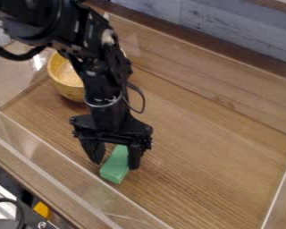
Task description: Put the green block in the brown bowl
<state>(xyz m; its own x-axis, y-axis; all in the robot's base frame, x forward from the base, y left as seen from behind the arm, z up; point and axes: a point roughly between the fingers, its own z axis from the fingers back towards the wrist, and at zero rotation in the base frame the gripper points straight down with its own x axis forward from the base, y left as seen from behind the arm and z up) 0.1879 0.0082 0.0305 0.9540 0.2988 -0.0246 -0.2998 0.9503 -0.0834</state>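
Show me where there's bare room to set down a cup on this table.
The widest bare patch is the wooden tabletop right of the arm, reaching towards the grey boards behind. It's crowded at the front left, where the jaws crowd the green block, and behind, where the arm partly hides the bowl.

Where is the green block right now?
In the camera view, the green block lies on the wooden table, left of the picture's middle near the bottom, partly hidden under the black tool.

Bare wooden counter [217,107] extends right of the robot arm [100,67], unobstructed; the bowl [67,80], partly behind the arm, obstructs passage at upper left.
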